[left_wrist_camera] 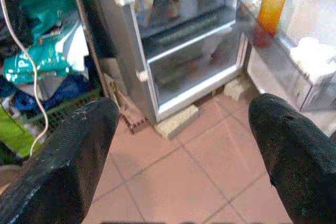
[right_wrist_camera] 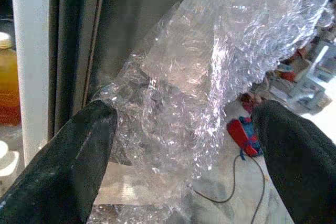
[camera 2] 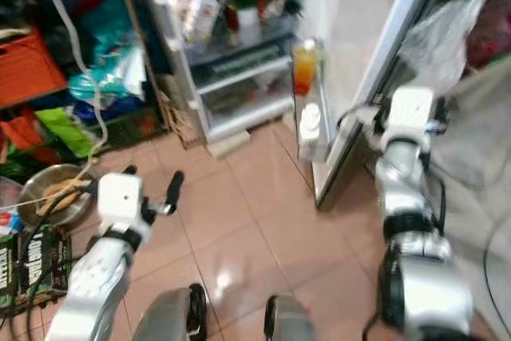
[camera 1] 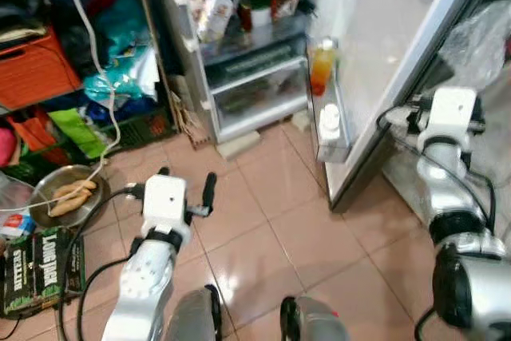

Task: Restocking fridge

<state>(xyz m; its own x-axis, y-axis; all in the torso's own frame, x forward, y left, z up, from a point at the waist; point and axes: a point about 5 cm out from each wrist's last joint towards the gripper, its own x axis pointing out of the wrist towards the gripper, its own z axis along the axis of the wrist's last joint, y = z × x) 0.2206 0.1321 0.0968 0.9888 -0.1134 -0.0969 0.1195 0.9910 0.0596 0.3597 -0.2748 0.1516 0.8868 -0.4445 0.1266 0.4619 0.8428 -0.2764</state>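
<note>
The fridge [camera 1: 255,77] stands open ahead, with packed shelves above and clear drawers below. Its door [camera 1: 375,45] is swung out to the right. The door shelf holds an orange juice bottle [camera 1: 322,69] and a white-capped jar [camera 1: 330,121]. My left gripper [camera 1: 187,179] hovers over the tiled floor in front of the fridge, open and empty, its fingers [left_wrist_camera: 68,156] pointing at the drawers. My right gripper [right_wrist_camera: 184,145] is open and empty beside the door's outer edge. It faces crumpled clear plastic wrap [right_wrist_camera: 220,66].
A shelf unit left of the fridge holds an orange crate [camera 1: 36,69] and bags, with a white cable [camera 1: 96,61] hanging down. On the floor at left are a metal bowl [camera 1: 68,193] of tubers and a drinks carton [camera 1: 40,265]. A block [camera 1: 238,144] lies by the fridge base.
</note>
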